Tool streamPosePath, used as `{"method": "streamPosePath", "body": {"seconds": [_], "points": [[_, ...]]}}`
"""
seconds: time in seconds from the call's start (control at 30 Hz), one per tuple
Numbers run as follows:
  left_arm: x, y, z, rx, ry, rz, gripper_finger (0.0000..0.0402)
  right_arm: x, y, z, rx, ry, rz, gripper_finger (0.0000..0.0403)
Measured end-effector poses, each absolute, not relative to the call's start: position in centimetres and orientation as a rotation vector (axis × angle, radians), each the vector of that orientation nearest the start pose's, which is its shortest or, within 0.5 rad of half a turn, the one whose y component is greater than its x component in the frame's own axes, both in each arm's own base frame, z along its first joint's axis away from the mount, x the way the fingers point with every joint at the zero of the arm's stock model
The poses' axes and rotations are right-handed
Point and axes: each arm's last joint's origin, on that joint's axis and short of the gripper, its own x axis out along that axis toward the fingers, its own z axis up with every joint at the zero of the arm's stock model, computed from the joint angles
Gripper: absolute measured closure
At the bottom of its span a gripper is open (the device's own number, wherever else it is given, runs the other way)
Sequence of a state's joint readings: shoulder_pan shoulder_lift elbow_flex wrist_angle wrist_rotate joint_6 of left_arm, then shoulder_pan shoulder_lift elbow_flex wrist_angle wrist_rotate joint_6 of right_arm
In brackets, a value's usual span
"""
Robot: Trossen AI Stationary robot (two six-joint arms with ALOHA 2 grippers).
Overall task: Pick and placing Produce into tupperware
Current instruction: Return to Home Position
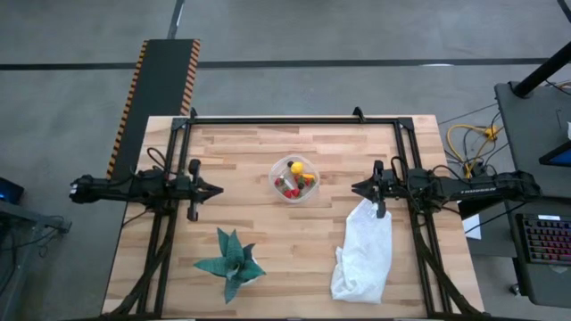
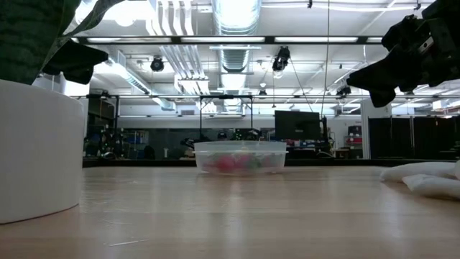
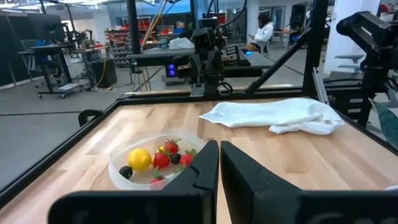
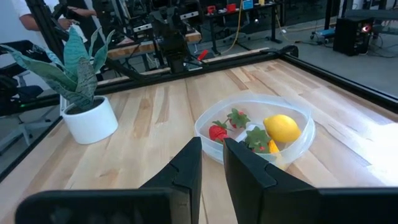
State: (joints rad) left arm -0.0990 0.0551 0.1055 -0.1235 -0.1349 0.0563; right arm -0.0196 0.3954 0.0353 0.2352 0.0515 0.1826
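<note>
High view: produce (image 1: pixel 297 167) fills the tupperware (image 1: pixel 273 178), between left pincer (image 1: pixel 217 188) and right pincer (image 1: pixel 355 187).

The left arm (image 1: pixel 134 188) lies stretched out level from its own side, pointing straight inward toward the middle. The left jaws are at its tip, and its two dark fingers (image 3: pixel 199 171) are pressed together, with no gap between them and nothing held. The right arm (image 1: pixel 464 186) mirrors this pose from the opposite side, so both tips face each other, well apart. The right jaws hang up in the air, their fingers (image 4: pixel 186 165) parallel, with a narrow gap between them and nothing gripped.
</note>
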Motion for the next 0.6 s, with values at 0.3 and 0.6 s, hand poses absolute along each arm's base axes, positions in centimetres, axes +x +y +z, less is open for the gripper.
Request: {"method": "streamPosePath", "body": {"seconds": [0.3, 0.6], "points": [[9.7, -0.6, 17.0, 0.043, 0.028, 0.030, 0.0401, 12.3, -0.4, 16.3, 0.179, 0.117, -0.083, 0.0344], [9.8, -0.7, 16.8, 0.042, 0.039, 0.006, 0.0401, 12.3, -0.4, 16.3, 0.174, 0.114, -0.083, 0.0344]]}}
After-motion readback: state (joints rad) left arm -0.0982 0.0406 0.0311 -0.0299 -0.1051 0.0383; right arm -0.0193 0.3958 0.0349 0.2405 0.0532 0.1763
